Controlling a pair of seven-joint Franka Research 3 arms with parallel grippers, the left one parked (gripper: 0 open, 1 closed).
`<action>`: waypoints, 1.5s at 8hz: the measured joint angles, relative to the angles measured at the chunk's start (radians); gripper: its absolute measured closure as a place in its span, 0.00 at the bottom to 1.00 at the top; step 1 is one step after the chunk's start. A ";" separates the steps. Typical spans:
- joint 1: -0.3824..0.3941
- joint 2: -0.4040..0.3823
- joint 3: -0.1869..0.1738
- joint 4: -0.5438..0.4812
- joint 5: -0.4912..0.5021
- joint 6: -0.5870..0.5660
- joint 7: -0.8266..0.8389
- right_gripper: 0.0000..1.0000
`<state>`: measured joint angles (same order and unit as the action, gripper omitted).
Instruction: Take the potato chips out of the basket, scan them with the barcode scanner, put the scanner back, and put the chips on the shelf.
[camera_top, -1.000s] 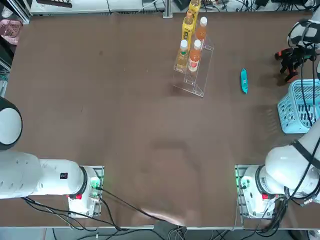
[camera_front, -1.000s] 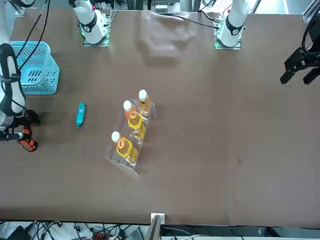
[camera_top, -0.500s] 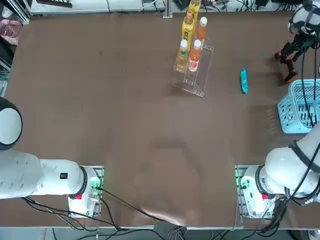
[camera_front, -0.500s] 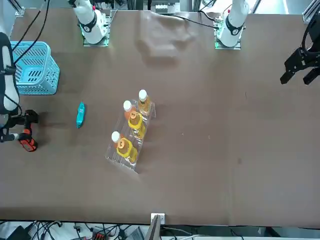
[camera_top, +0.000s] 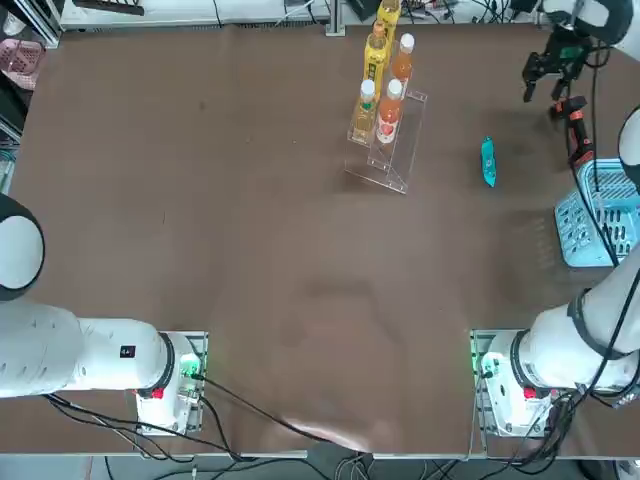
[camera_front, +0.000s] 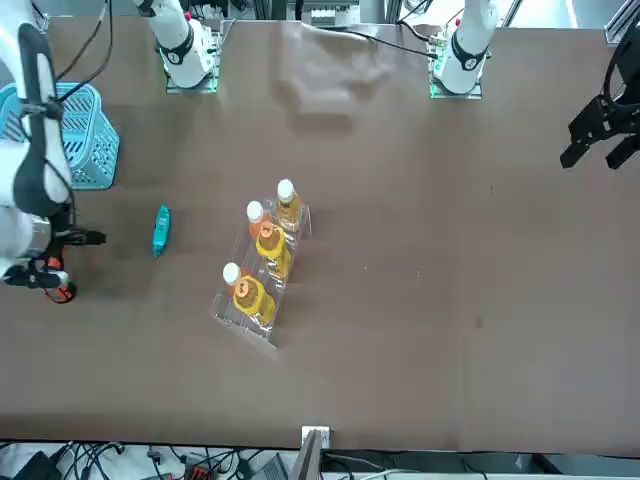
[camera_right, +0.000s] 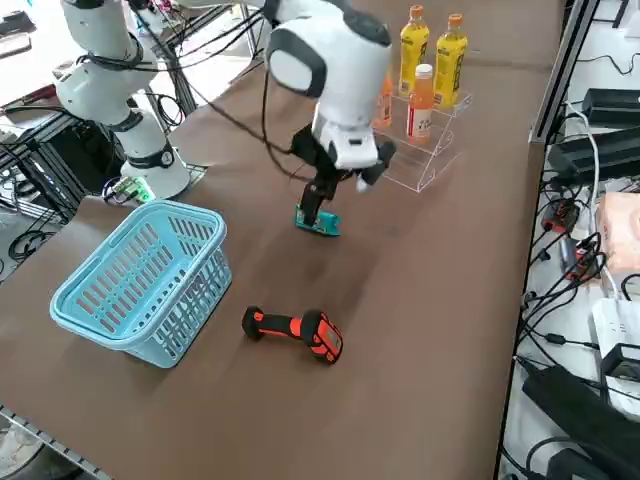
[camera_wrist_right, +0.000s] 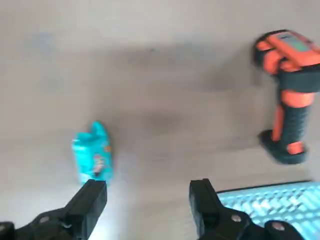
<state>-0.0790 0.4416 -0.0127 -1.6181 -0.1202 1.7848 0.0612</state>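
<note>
- While the right arm reaches over the far right part of the brown worktop (camera_top: 250, 250), its claw (camera_wrist_right: 147, 197) hangs above the surface, jaws spread wide and holding nothing.
- Surface: plain brown worktop, matte, bare across its left half; both arm bases are bolted along the near edge.
- Room: cables and equipment run along the far edge and the right side of the worktop.
- Potato chips (camera_top: 488, 161): one teal packet, lying flat on the worktop between the shelf and the basket, touching neither; outside the basket.
- Barcode scanner (camera_right: 295, 331): one, black with orange accents, lying on its side on the worktop, just beyond the basket's far end and apart from the chips.
- Basket (camera_top: 578, 225): one, light blue lattice plastic, at the right edge of the worktop; nothing shows inside it.
- Shelf (camera_top: 400, 140): one clear stepped rack, far centre of the worktop.
- Bottles (camera_top: 388, 110): five on the shelf, two yellow, two orange and one amber, all upright with caps on.
- Change against a second earlier: the claw then sat over the scanner beside the basket; it now stands farther off and more to the left, clear of the scanner, which lies free on the worktop. Chips, basket, shelf and bottles have not shifted.
</note>
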 joint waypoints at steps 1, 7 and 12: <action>0.057 0.000 0.000 -0.019 0.000 0.007 0.106 0.00; 0.185 0.000 -0.009 -0.291 -0.012 0.322 0.399 0.00; 0.184 -0.009 -0.033 -0.386 -0.025 0.415 0.419 0.00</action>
<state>0.1051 0.4326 -0.0454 -2.0039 -0.1449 2.2003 0.4800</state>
